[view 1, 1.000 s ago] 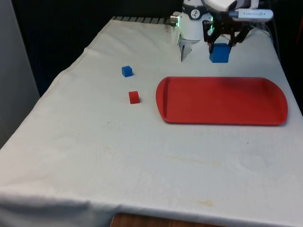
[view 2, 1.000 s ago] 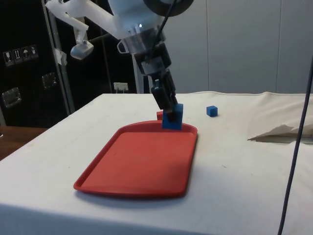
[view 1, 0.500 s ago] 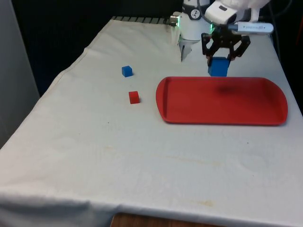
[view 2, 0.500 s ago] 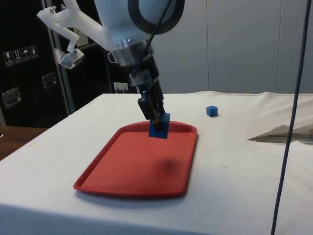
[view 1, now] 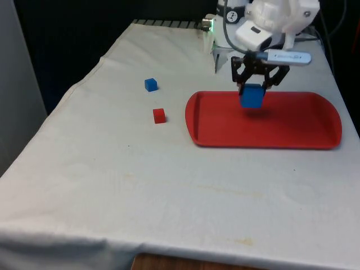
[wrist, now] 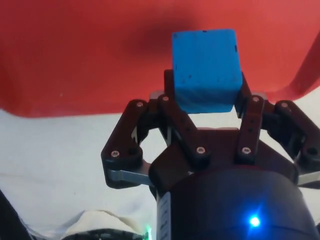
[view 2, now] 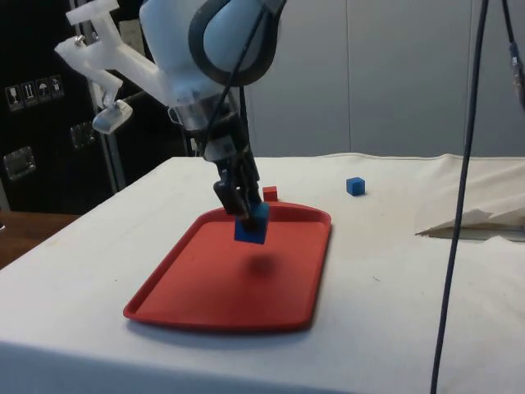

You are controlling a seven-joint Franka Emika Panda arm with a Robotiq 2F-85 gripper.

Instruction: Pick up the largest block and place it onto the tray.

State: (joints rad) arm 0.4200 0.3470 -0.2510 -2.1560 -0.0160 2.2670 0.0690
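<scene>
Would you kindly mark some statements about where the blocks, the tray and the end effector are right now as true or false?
1. The end effector grips the large blue block. True.
2. That block rests on the red tray. False: it hangs above it, its shadow below.
3. A small red block lies on the cloth off the tray. True.
4. The small blue block lies in the tray. False: it sits on the cloth.

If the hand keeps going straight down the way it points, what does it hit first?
Probably the red tray: the hand holds the large blue block just above it, so the block would touch first.
</scene>
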